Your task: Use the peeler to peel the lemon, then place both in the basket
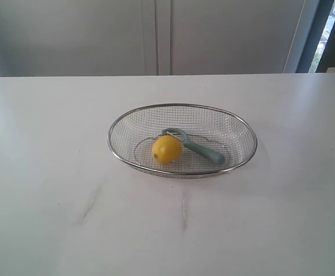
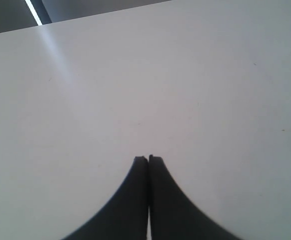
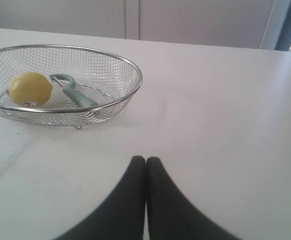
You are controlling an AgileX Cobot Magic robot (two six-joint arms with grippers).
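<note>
Now we count one lemon and one peeler, both lying in one basket.

We see the lemon (image 1: 167,149) on the mesh floor of the wire basket (image 1: 113,125), toward its near wall in the exterior view. The peeler (image 1: 201,149) lies just behind it, its curved head against the lemon's far side, as far as we can tell, and its pale green handle running off to the right. The basket stands on the white worktop (image 1: 52,172), about midway across it. Of jaws we count two pairs, one on each arm. The left jaws are pressed together, tips meeting, pinching nothing, over the worktop. The right jaws are likewise pressed together and empty, over the worktop and well apart from the basket.
</note>
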